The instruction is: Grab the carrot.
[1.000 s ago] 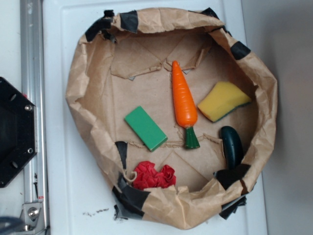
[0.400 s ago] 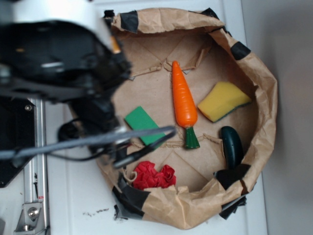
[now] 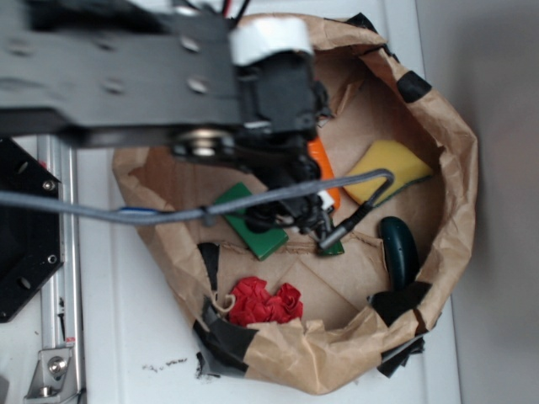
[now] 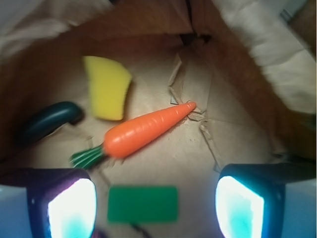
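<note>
The orange carrot [image 4: 148, 129] lies on the brown paper floor, tip pointing up-right and green stem [image 4: 88, 156] at lower left in the wrist view. My gripper [image 4: 156, 198] hangs above the paper, open, with its two lit fingers [image 4: 72, 208] wide apart and nothing between them. The carrot is ahead of the fingers, apart from them. From the exterior view, the arm covers most of the carrot [image 3: 318, 156]; only a strip of orange shows beside the gripper [image 3: 290, 215].
A flat green block [image 4: 142, 204] lies right under the open jaws. A yellow sponge [image 3: 396, 164] and a dark green vegetable [image 3: 398, 248] sit to the right. A red crumpled piece [image 3: 265, 303] is at the front. Raised paper bag walls [image 3: 455, 168] ring everything.
The arm has swung in from the left and now reaches over the middle of the bag, covering the carrot and part of the green block. The objects have not moved.
</note>
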